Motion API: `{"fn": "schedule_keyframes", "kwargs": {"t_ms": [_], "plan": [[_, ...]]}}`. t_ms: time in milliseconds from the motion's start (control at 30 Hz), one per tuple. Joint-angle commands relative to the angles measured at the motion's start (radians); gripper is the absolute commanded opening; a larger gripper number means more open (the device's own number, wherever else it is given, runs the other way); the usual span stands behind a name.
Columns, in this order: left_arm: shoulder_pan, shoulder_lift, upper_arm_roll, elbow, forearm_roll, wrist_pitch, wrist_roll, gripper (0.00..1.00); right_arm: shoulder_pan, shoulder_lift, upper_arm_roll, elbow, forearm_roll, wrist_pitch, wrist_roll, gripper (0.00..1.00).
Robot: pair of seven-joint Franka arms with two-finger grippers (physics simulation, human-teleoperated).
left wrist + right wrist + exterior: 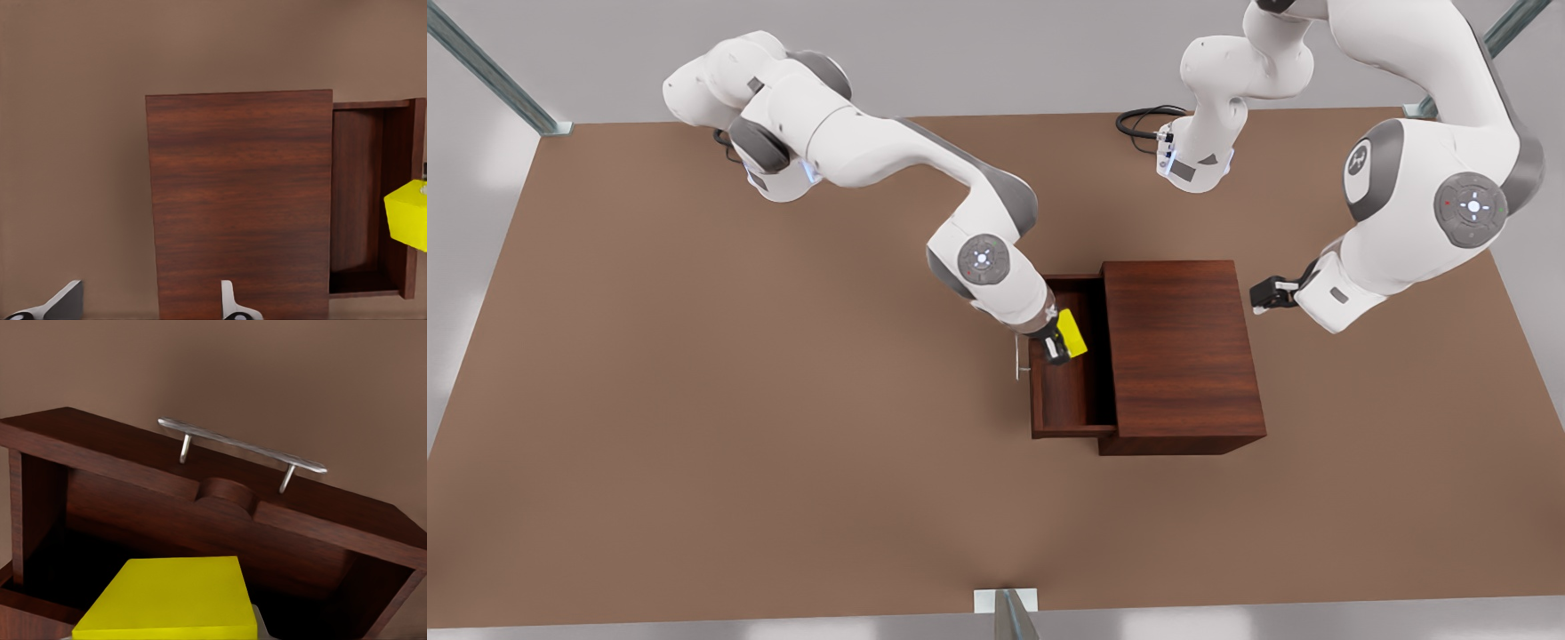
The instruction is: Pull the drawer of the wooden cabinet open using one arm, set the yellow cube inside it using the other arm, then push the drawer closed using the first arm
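The wooden cabinet [1183, 351] [240, 200] stands mid-table with its drawer [1063, 400] [363, 200] [167, 513] pulled out toward the front view's left. A silver bar handle [1016, 356] [240, 447] sits on the drawer's front panel. My right gripper [1058, 342], on the arm at the front view's left, is shut on the yellow cube [1073, 333] [173, 597] [408, 215] and holds it over the open drawer, near the front panel. My left gripper [1267, 293] [147, 310] hangs open and empty beside the cabinet's back, at the front view's right.
The brown table [738, 400] spreads wide on every side of the cabinet. A black cable [1143, 120] lies by an arm base at the far edge. Metal frame posts [1005, 613] stand at the table's edges and corners.
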Motion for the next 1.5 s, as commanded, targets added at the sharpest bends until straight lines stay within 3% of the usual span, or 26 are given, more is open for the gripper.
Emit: {"fn": "schedule_keyframes", "kwargs": {"t_ms": [0, 133, 200, 300, 333, 367, 400, 533, 600, 667, 733, 800, 900, 967, 1000, 1100, 1467], "plan": [[0.0, -0.002, 0.0, -0.001, 0.006, -0.001, 0.047, 1.0, 0.018, 0.016, -0.008, 0.011, 0.004, 0.013, 0.489, 0.57], [0.0, -0.006, -0.002, -0.006, 0.002, -0.001, -0.022, 1.0, 0.058, 0.069, -0.042, 0.054, 0.003, 0.013, 0.498, 0.58], [-0.007, -0.006, -0.008, -0.007, 0.0, -0.001, -0.237, 1.0, 0.064, 0.07, -0.051, 0.054, 0.001, 0.013, 0.488, 1.0], [-0.007, -0.003, -0.005, -0.018, -0.002, -0.035, -0.54, 1.0, 0.063, 0.064, -0.062, 0.054, -0.002, -0.007, 0.486, 1.0], [-0.007, -0.002, -0.006, -0.024, -0.006, -0.033, -0.629, 0.7, 0.052, 0.044, -0.074, 0.054, -0.005, -0.039, 0.484, 1.0], [0.0, 0.0, -0.002, -0.023, -0.053, -0.021, -0.752, 0.29, 0.001, -0.002, -0.077, 0.054, -0.019, -0.114, 0.445, 1.0], [0.009, 0.003, 0.001, -0.023, -0.11, -0.015, -0.899, 0.12, -0.065, -0.059, -0.074, 0.054, -0.017, -0.223, 0.328, 1.0], [-0.085, 0.05, -0.009, -0.02, -0.109, 0.03, -1.427, 0.17, -0.425, -0.165, -0.008, 0.054, -0.017, -0.533, -0.222, 1.0], [-0.175, 0.082, -0.009, -0.023, -0.101, 0.086, -1.682, 0.17, -0.576, -0.227, -0.005, 0.042, -0.094, -0.61, -0.67, 1.0], [-0.257, 0.112, -0.009, -0.023, -0.092, 0.131, -1.858, 0.17, -0.711, -0.28, -0.019, -0.056, -0.155, -0.567, -1.307, 1.0], [-0.339, 0.142, -0.009, -0.023, -0.072, 0.14, -2.016, 0.17, -0.703, -0.456, -0.143, -0.395, -0.152, -0.383, -1.767, 1.0], [-0.427, 0.175, -0.009, -0.013, -0.071, 0.182, -2.193, 0.18, -0.585, -0.571, -0.327, -0.593, -0.152, -0.412, -2.151, 1.0], [-0.52, 0.24, -0.008, 0.023, -0.069, 0.238, -2.387, 0.19, -0.574, -0.593, -0.349, -0.689, -0.177, -0.496, -2.122, 1.0], [-0.551, 0.299, -0.008, 0.082, -0.057, 0.29, -2.498, 0.19, -0.574, -0.763, -0.353, -0.986, -0.177, -0.289, -2.12, 1.0], [-0.568, 0.316, -0.008, 0.089, -0.058, 0.326, -2.524, 0.18, -0.576, -0.781, -0.357, -1.006, -0.177, -0.274, -2.119, 1.0], [-0.619, 0.356, -0.005, 0.089, -0.055, 0.452, -2.567, 0.19, -0.576, -0.771, -0.358, -0.999, -0.177, -0.264, -2.105, 1.0], [-0.685, 0.487, 0.026, 0.085, 0.02, 0.61, -2.595, 0.19, -0.576, -0.757, -0.357, -0.986, -0.177, -0.271, -2.102, 1.0]]}}
